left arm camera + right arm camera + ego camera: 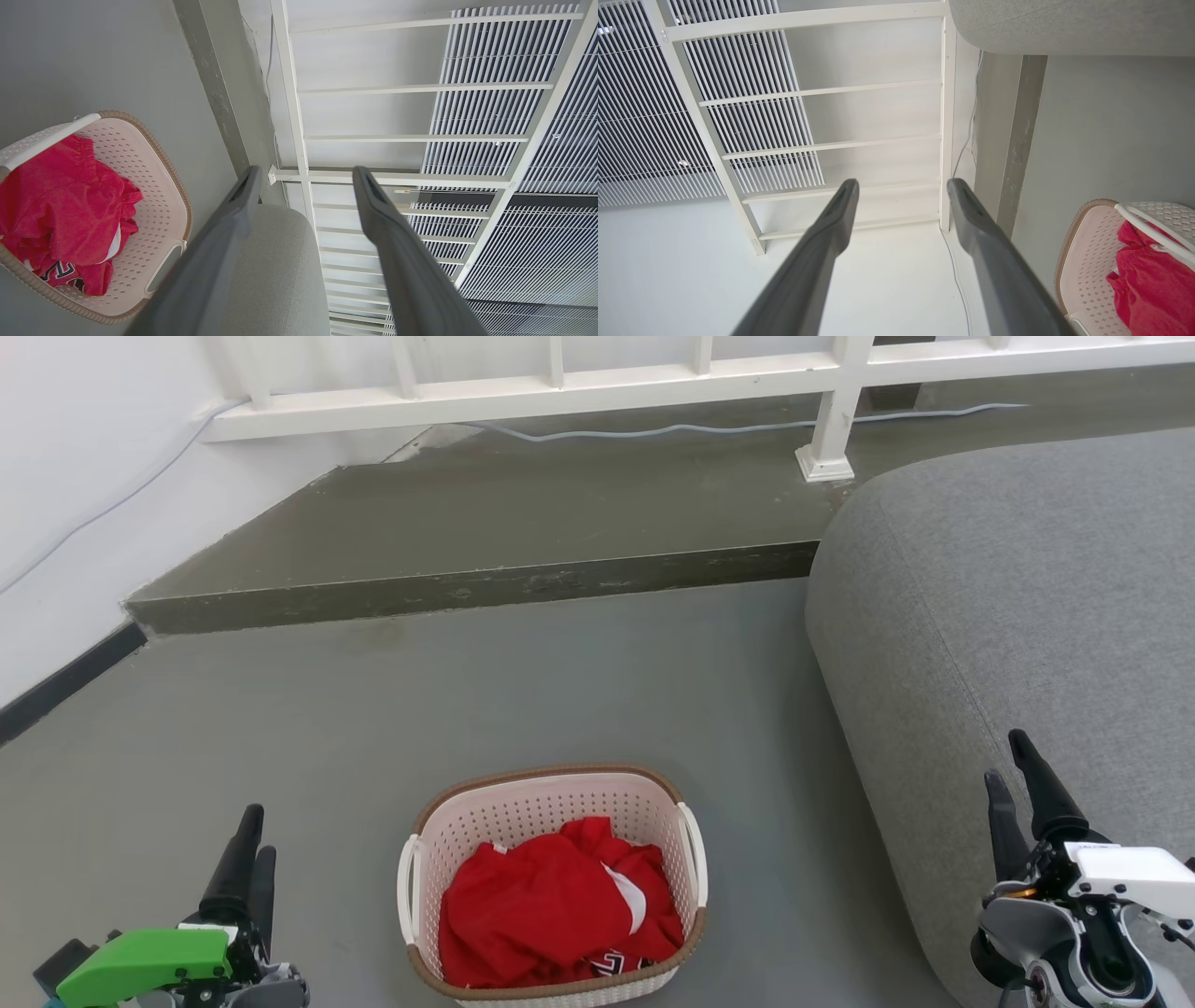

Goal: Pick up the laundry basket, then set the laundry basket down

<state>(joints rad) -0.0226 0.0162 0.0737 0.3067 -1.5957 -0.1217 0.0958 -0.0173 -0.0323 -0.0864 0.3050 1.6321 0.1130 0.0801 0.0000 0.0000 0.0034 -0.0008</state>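
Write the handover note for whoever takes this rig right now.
Left pincer: open, empty, touching nothing.
Right pincer: open, empty, in front of the grey sofa.
Laundry basket: upright on the floor between the two arms, red clothes inside, a handle on each side.
Done: nothing, by the look of it; no grasp yet.
Left: take hold, probably at the sides, lift, then set it down.
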